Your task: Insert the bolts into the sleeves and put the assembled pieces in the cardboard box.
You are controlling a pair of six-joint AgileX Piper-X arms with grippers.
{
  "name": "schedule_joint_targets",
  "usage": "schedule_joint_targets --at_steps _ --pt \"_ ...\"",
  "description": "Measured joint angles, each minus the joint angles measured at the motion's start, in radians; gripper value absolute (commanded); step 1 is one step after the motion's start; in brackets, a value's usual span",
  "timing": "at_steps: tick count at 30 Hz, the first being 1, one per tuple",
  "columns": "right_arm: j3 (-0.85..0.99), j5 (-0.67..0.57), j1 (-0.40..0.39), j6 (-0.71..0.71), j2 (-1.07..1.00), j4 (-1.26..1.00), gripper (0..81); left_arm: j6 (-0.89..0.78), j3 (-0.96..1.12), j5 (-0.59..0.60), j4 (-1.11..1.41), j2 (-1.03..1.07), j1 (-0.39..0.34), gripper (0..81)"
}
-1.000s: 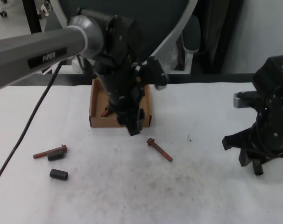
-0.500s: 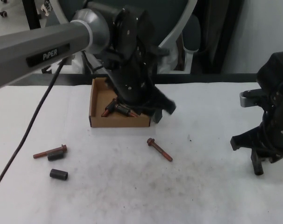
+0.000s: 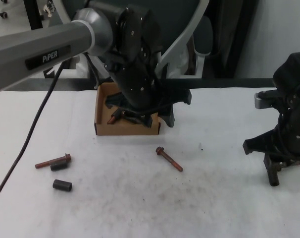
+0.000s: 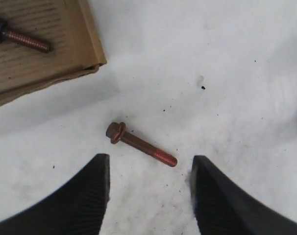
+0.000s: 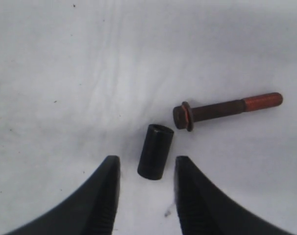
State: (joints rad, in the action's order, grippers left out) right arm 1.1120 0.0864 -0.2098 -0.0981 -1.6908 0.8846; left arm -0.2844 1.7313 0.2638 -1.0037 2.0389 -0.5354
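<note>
We see the left end effector (image 4: 149,169) released, its two dark fingers spread wide with nothing between them. In its wrist view a loose bolt (image 4: 141,145) lies flat on the white bench (image 4: 227,73) just ahead of the gap. The bolt's flanged head points toward the cardboard box (image 4: 40,63) and its threaded end lies closer to one finger.

From the high view we place the left arm over the front right part of the box (image 3: 125,130). This bolt (image 3: 169,159) lies on the bench a little in front of the box's right front corner and apart from it. Inside the box an assembled piece (image 4: 21,39) lies on the floor, a reddish threaded end sticking out of a dark sleeve.

The right end effector (image 5: 146,159) is also released and grasps nothing. A black sleeve (image 5: 156,152) lies on its side on the bench, and its nearer end reaches into the gap between the fingertips. We cannot tell whether the fingers touch it. A second bolt (image 5: 227,108) lies just beside the sleeve's open far end, with its head nearest the sleeve and its shank pointing away.

In the high view the right arm stands at the right edge of the bench. Far to the left lie a third bolt (image 3: 52,161) with a second sleeve (image 3: 58,167) just beside its head, and a third sleeve (image 3: 62,185) nearer the front.
</note>
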Motion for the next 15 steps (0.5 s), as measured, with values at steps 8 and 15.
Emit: schedule_joint_targets --at_steps 8,15 --pt "-0.011 0.000 0.000 0.000 -0.036 -0.002 36.5 -0.002 0.000 0.002 0.043 0.000 0.005 47.7" --pt "-0.025 0.000 0.000 0.000 -0.057 -0.062 36.5 -0.026 0.000 0.012 0.037 0.003 0.004 47.7"
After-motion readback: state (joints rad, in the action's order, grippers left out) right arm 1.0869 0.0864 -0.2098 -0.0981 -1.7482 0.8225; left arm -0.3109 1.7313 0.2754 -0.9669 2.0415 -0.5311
